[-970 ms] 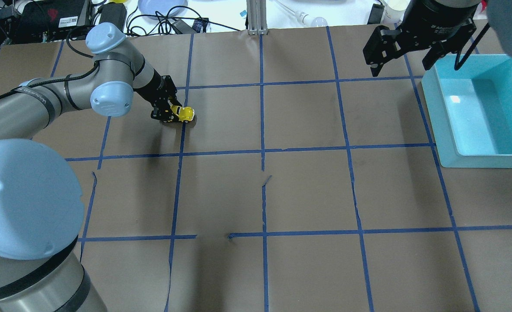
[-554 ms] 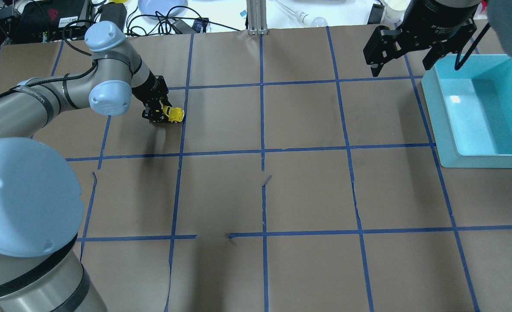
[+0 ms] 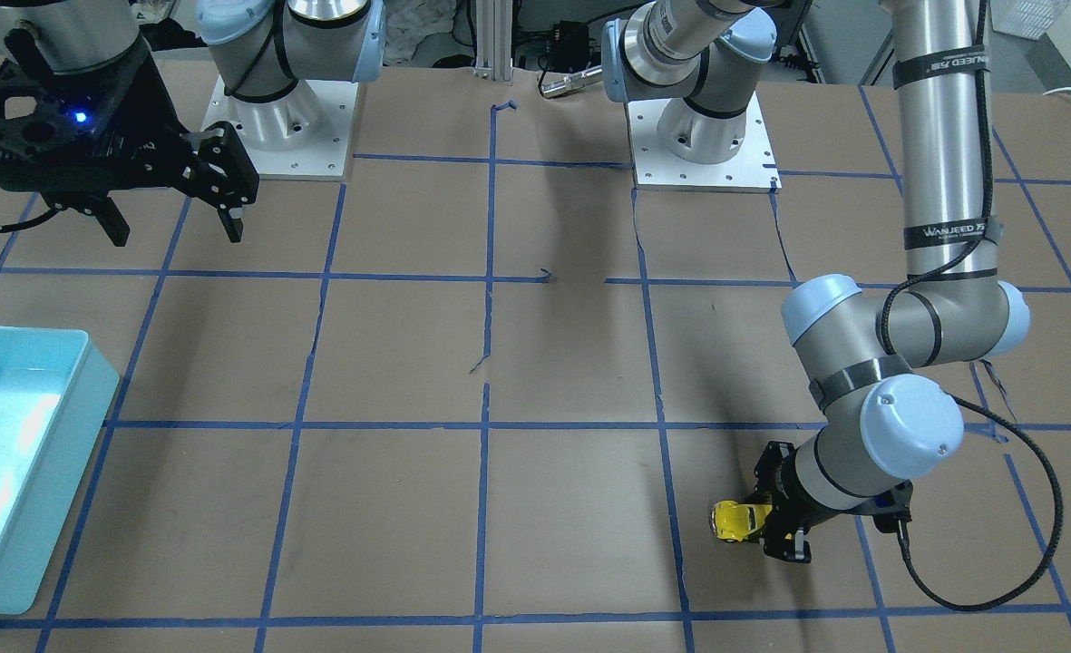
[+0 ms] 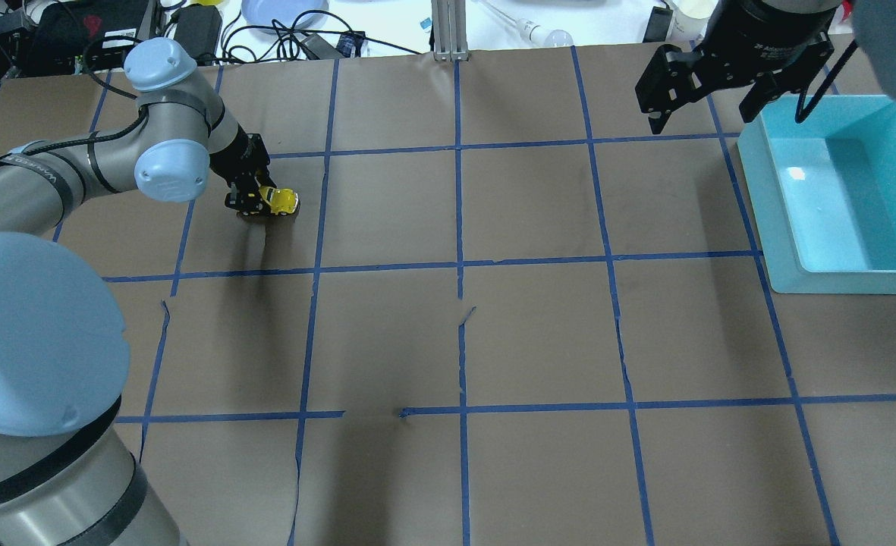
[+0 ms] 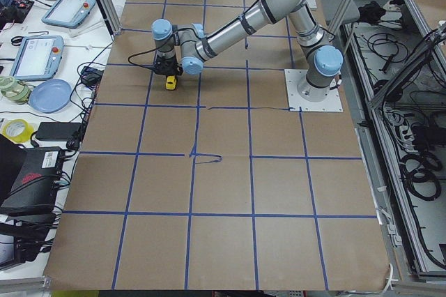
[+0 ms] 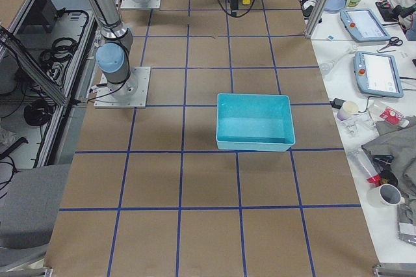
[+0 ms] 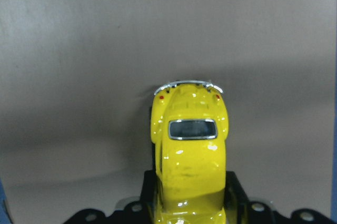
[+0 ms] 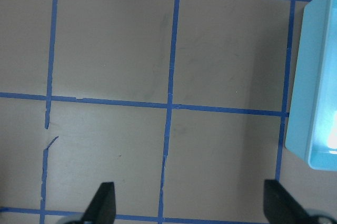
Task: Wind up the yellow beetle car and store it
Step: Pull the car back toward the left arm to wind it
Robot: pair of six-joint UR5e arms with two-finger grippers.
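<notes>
The yellow beetle car (image 4: 282, 200) rests with its wheels on the brown paper, at the far left of the table. My left gripper (image 4: 260, 203) is shut on one end of it, low over the table. The left wrist view shows the car (image 7: 189, 150) between the jaws, its bumper end with red lights pointing away. It also shows in the front view (image 3: 733, 521), held by the left gripper (image 3: 771, 531). My right gripper (image 4: 702, 114) is open and empty, high up beside the teal bin (image 4: 789, 227), far from the car.
The teal bin (image 3: 91, 381) stands empty at the table's right side and shows at the right wrist view's edge (image 8: 303, 103). Blue tape lines grid the brown paper. Cables, a plate and devices lie beyond the far edge.
My left gripper has slid the yellow beetle car leftward along the table, still shut on it. The right arm has not moved.
</notes>
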